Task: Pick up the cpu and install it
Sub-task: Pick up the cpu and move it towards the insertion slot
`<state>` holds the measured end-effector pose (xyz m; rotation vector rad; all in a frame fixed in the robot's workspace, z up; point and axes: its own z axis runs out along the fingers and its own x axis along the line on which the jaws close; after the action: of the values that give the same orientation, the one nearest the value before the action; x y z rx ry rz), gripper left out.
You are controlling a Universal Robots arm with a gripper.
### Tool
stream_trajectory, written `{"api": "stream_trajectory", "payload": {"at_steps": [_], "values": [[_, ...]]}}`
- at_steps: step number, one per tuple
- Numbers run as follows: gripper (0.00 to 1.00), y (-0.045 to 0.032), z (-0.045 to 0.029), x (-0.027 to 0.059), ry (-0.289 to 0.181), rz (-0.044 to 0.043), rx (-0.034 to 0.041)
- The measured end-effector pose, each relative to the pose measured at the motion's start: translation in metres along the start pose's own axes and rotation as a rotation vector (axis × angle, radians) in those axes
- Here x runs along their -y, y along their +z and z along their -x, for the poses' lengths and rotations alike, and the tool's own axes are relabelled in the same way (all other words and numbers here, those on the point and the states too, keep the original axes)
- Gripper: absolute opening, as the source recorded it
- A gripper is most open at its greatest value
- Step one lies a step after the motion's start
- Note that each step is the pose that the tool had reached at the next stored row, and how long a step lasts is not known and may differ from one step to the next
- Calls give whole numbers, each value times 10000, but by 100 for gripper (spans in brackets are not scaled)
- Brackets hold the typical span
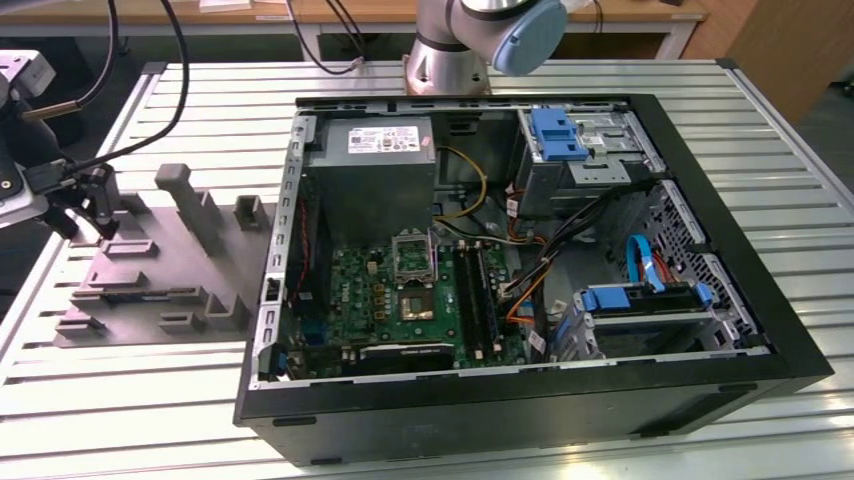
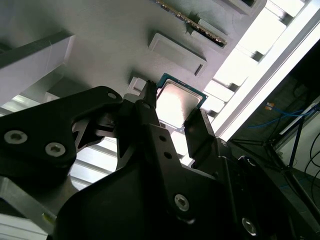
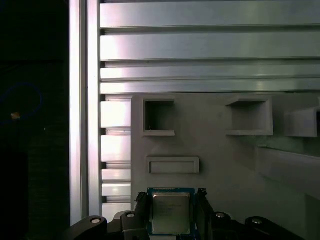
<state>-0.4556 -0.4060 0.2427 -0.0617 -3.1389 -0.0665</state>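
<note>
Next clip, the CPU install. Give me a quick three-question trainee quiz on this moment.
1. True or false: the cpu already sits in the motherboard socket.
2. The gripper is nearest to: A) the blue drive caddy, B) the cpu, C) the power supply.
3. Fill in: in the exterior view, the gripper hangs over the grey moulded ____ beside the computer case.
Key: 1 false; 2 B; 3 tray.

Ribbed aluminium table (image 1: 120, 420) under bright glare, pale wooden desk (image 1: 641, 10) at twelve o'clock, brown wooden panel (image 1: 787, 45) at two o'clock
</note>
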Motion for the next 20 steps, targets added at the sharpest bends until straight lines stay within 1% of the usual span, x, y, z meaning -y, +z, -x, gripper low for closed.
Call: {"api": "stream_trajectory", "payload": {"at_steps": [14, 16, 20], "values": [[47, -30, 0, -1, 0, 1, 1], [47, -64, 0, -3, 0, 0, 1], [47, -70, 0, -3, 0, -1, 1]]}}
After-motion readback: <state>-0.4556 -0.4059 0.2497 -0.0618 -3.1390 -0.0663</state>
